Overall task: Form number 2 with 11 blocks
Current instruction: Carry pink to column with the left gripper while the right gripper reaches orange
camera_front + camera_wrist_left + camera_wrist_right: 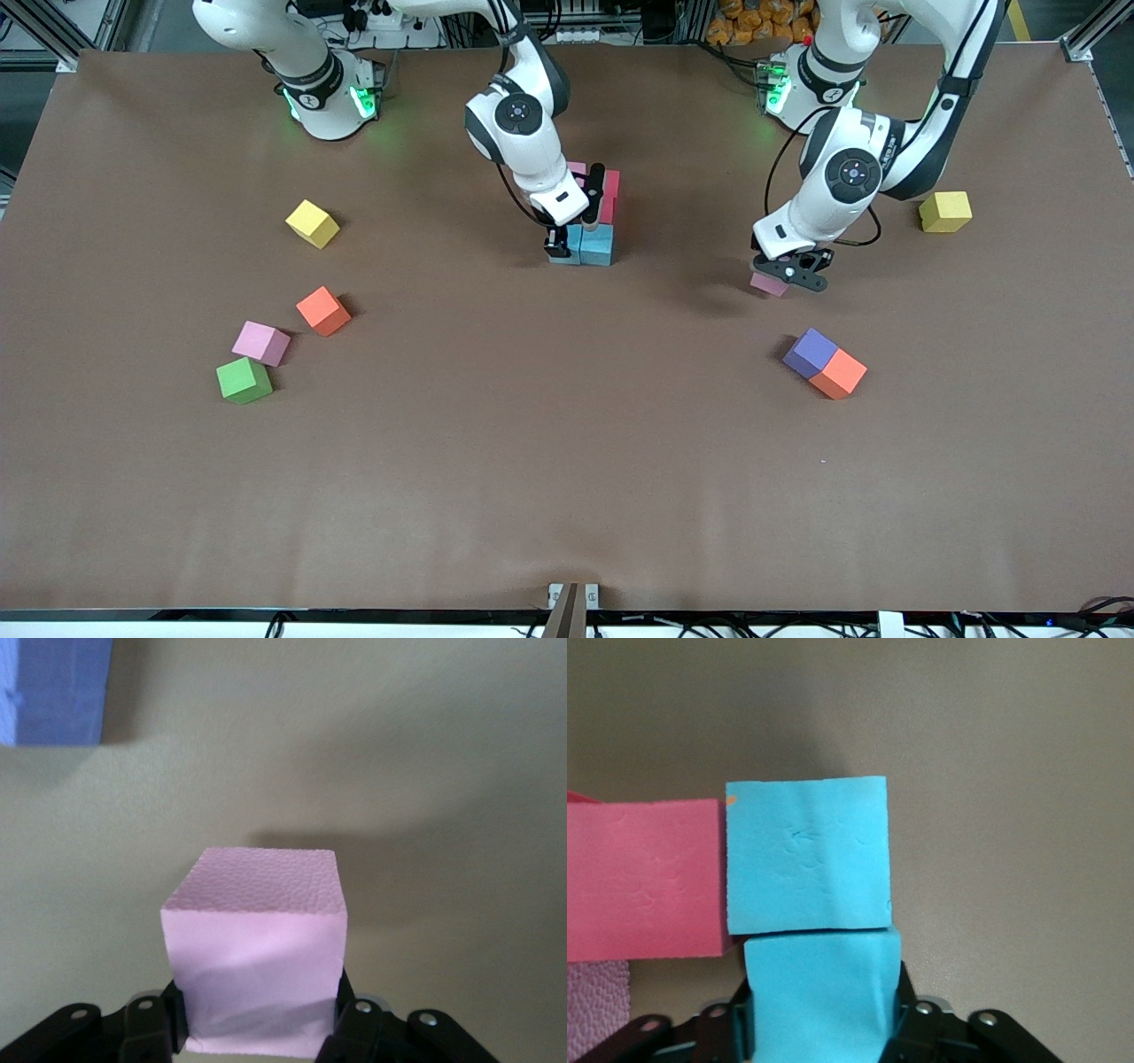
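Nearest the front camera, an orange block (pixel 838 374) touches a purple block (pixel 810 352) toward the left arm's end of the table; toward the right arm's end sit a green block (pixel 244 380) and a pink block (pixel 261 343), touching, with another orange block (pixel 323 310) just beside them. From its base the left arm bends down over bare table, its left gripper (pixel 788 273) pinching a second pink block (pixel 255 943) between both fingers (pixel 354 1014), the cube's base clear of the table surface. The right arm reaches down to the middle of the table, where the right gripper (pixel 558 246) has its fingers on both sides of a light blue block (pixel 822 997); whether they press it I cannot tell. That cube touches a second light blue block (pixel 806 855), which adjoins a red block (pixel 642 877): the start of the number 2 (pixel 595 213). Two yellow cubes (pixel 312 222) lie apart, one toward each end. Wide open tabletop (pixel 567 478) lies between the clusters and the nearer edge.
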`<state>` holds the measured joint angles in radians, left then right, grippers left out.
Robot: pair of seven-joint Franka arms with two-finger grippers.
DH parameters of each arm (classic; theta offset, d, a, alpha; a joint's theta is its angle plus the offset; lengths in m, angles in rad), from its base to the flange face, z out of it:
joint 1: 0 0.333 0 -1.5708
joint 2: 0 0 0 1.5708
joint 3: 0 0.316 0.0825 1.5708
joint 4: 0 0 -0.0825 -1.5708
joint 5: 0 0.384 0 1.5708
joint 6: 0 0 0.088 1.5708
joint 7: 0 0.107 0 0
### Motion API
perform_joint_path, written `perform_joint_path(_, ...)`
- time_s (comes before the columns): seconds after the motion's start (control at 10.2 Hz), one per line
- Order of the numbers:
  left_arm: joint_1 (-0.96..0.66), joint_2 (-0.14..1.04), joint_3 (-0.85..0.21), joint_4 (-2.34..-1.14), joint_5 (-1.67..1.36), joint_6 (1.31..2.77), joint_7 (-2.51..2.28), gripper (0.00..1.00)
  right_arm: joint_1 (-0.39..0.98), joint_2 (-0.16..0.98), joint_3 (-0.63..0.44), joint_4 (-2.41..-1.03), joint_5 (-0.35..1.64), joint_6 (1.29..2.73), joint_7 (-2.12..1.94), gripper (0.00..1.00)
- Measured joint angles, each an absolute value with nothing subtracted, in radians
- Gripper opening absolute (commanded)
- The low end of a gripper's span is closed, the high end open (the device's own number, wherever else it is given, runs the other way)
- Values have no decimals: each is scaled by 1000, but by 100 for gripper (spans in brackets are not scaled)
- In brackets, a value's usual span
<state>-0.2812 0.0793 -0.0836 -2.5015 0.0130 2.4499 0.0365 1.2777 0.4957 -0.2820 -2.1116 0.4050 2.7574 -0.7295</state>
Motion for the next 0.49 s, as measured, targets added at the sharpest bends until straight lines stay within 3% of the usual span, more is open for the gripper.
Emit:
perform_joint_path(0.29, -294, 61, -180, -2390, -126, 2317, -103, 20, 1275, 508, -286, -2105, 412, 2759, -728, 100)
perform_joint_path(0.49, -304, 59, -267, -2331, -135, 2257, -338, 20, 1254, 483, -293, -2087, 414, 2679, -728, 100)
